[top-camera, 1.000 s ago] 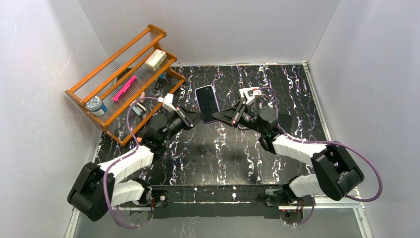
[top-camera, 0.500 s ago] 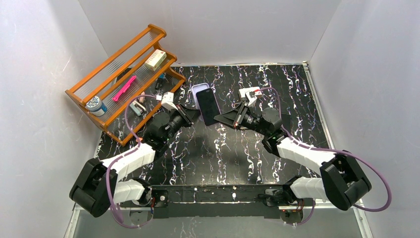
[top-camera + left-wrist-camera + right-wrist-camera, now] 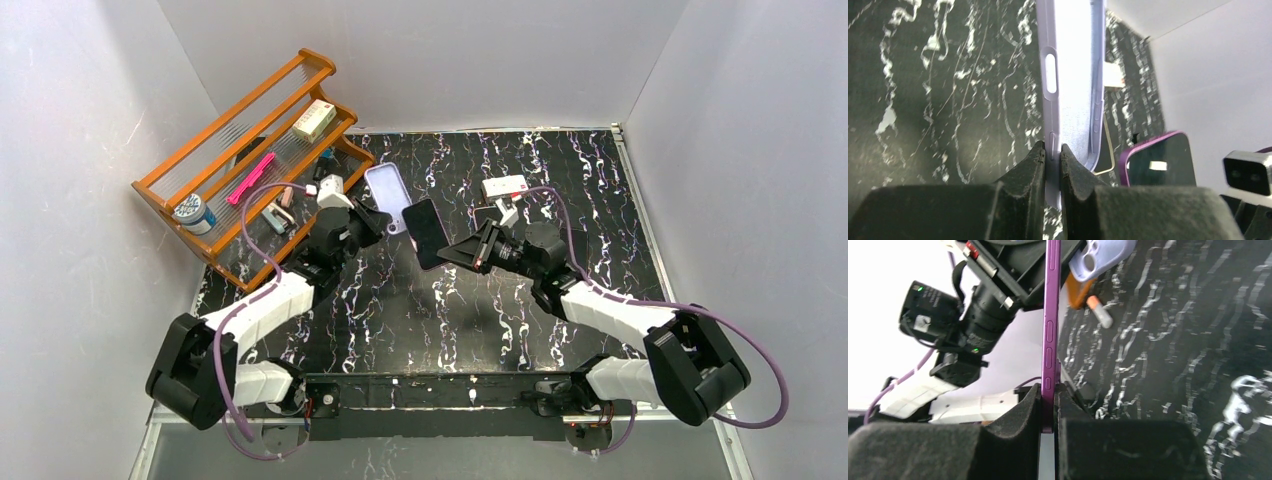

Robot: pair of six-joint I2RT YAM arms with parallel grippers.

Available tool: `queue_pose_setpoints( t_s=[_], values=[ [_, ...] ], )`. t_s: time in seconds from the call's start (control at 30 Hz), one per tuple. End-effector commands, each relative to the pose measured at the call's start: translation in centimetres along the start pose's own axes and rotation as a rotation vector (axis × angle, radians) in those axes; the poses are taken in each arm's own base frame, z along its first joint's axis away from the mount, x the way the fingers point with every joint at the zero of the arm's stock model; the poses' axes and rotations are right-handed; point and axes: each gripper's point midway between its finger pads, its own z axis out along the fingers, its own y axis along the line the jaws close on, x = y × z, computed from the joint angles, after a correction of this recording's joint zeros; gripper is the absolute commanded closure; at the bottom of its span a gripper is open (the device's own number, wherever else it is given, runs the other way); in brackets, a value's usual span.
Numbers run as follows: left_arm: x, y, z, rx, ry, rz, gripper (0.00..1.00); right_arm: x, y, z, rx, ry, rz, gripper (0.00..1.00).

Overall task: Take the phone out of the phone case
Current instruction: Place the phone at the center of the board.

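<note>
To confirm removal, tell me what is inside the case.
Nothing: the case shows bare lining; the left gripper covers one edge. The phone sits apart in the right gripper.

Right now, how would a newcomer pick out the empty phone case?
Start at the wooden rack in the far-left corner. Just right of it, the left gripper pinches the phone case by one edge. It is pale lavender and hollow, unlike the dark-screened, purple-rimmed phone the right gripper holds beside it.
</note>
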Motion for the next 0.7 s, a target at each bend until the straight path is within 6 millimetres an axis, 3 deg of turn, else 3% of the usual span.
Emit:
queue_pose_setpoints(
  t_s=[0.0,0.13,0.4,0.67],
  values=[
    [3.0,2.8,-0.2,-0.111,0.151,0.052,1.0,-2.4,-1.9,-0.9,0.064,-0.101,-0.07,0.99],
    [6.2,4.0,-0.7,-0.125,0.304,0.086,1.0,-3.4,-5.1,-1.9,0.166,-0.154,-0.082,0.99],
    [11.9,3.8,-0.8,-0.057,0.555,0.046,1.0,-3.1,-9.7,-1.7,0.292,-0.154,-0.066,0.99],
    [14.2,4.0,-0.2,-0.062,0.625,0.034,1.0,-2.0,-13.0,-1.0,0.333,-0.127,-0.02,0.99]
  ],
)
